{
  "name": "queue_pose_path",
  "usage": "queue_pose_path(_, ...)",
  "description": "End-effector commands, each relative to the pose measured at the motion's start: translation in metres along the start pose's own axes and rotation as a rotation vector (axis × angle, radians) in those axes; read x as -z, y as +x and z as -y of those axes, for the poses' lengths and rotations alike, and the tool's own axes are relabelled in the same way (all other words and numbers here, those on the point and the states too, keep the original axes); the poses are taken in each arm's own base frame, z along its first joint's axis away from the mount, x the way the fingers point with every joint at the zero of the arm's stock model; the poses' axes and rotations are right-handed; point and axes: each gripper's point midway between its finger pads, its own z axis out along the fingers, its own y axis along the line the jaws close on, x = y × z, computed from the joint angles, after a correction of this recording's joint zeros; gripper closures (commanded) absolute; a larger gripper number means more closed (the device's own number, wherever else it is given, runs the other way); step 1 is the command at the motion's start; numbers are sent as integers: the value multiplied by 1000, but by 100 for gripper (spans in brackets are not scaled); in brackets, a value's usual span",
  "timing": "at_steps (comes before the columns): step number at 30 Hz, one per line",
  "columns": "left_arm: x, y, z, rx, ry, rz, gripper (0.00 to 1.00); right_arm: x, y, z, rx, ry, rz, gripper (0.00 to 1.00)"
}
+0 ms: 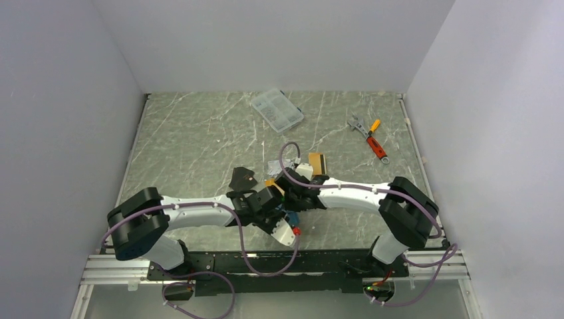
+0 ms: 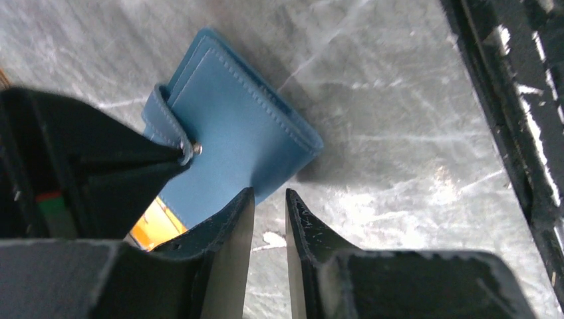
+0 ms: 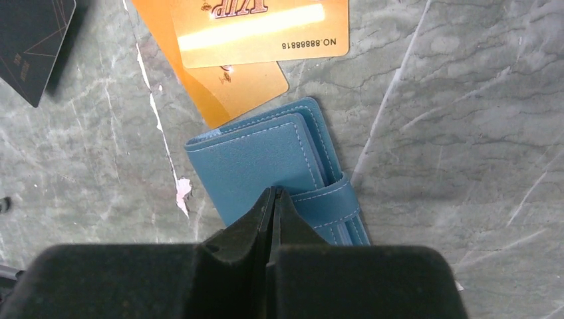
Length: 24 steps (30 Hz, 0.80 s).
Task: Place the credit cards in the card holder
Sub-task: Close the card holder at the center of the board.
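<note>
lying under closed right tool (image 3: 273, 194), card holder (image 3: 256, 159).

The left arm (image 1: 199, 211) and right arm (image 1: 352, 193) fold inward, wrists nearly meeting. On the left gripper (image 2: 269, 194), fingers narrowly parted, nothing between; on the right gripper (image 3: 274, 194), fingers pressed together.

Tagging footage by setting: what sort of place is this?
Probably a robot-lab test cell: plain white walls box in a marble-patterned table, the left arm and right arm sit on a metal rail, and a clear compartment box and wrench lie as props.
</note>
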Motion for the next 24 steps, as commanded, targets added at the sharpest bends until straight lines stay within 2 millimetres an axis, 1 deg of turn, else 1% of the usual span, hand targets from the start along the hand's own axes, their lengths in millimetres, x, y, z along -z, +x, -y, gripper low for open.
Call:
queue_pose_path(1,21,2,-10,44,-41,24,70,-4,45,59,47,189,-116,100)
queue_pose_path(4,31,9,-7,64,-59,15,69,-3,48,68,51,210,-108,100)
queue_pose_path(10,50,34,3,118,-106,-22,63,-3,54,79,72,232,-111,100)
queue_pose_path(12,57,46,6,160,-119,-37,62,-2,57,81,83,238,-115,100)
queue_pose_path(15,70,71,10,237,-151,-66,60,-2,62,85,111,253,-119,100)
queue_pose_path(18,85,92,14,340,-174,-67,59,-3,68,90,139,276,-122,100)
queue_pose_path(21,104,111,12,439,-227,-51,59,-1,74,96,155,290,-118,100)
queue_pose_path(24,127,126,3,536,-296,-10,57,0,78,101,169,307,-114,100)
